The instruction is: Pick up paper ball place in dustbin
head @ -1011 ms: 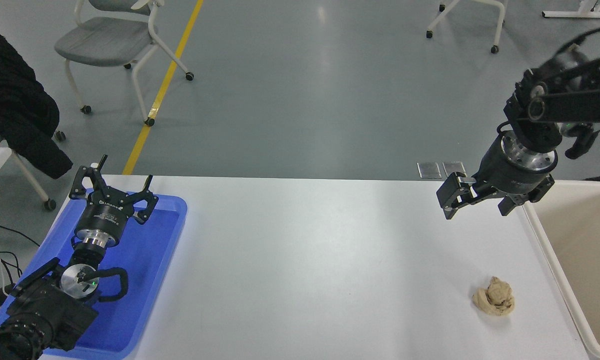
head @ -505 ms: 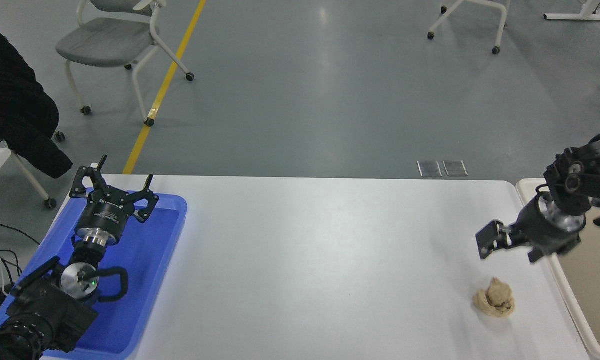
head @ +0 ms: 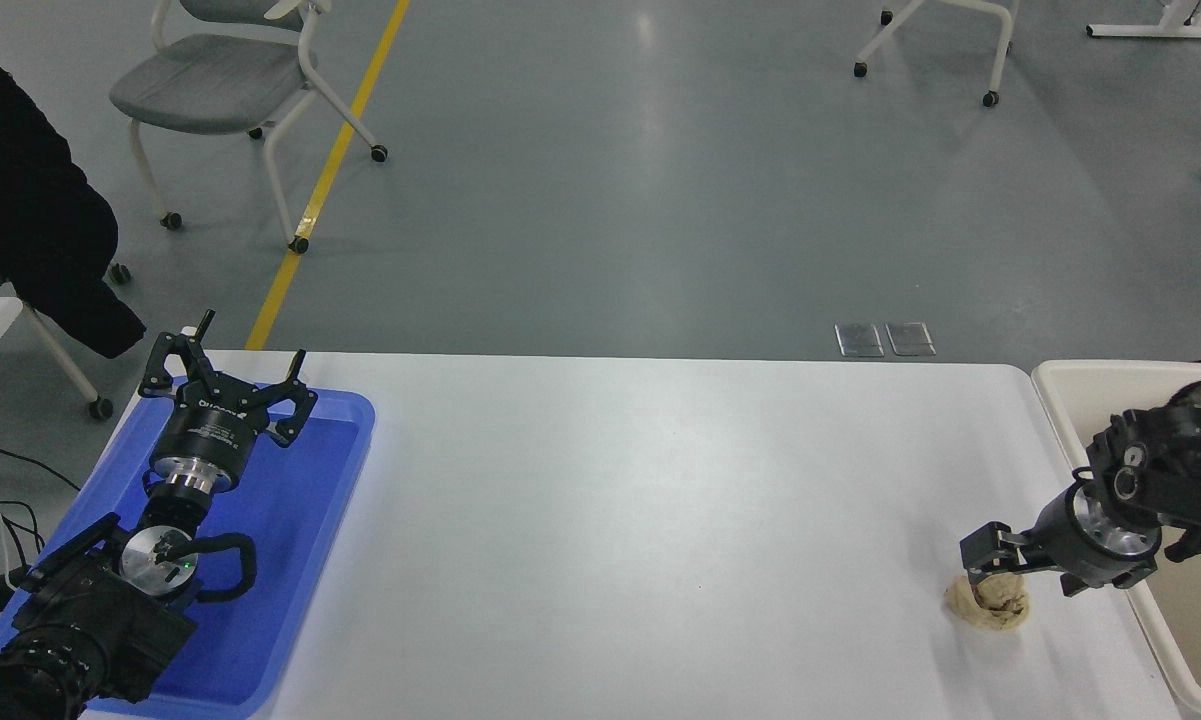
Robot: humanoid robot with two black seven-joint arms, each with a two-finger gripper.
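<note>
Near table's right edge, right gripper [head: 1020,570] sits w/ fingers spread wide, touching top of paper ball [head: 988,604]; dustbin [head: 1070,385] just beside. Left gripper [head: 228,378] parked, splayed wide over blue tray [head: 300,520].

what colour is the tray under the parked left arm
Blue: the tray is solid bright blue, plain in the head view.

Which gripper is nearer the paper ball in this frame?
Right. The right gripper is right at the paper ball, at its top edge. The left gripper is parked over the blue tray, far across the table.
</note>
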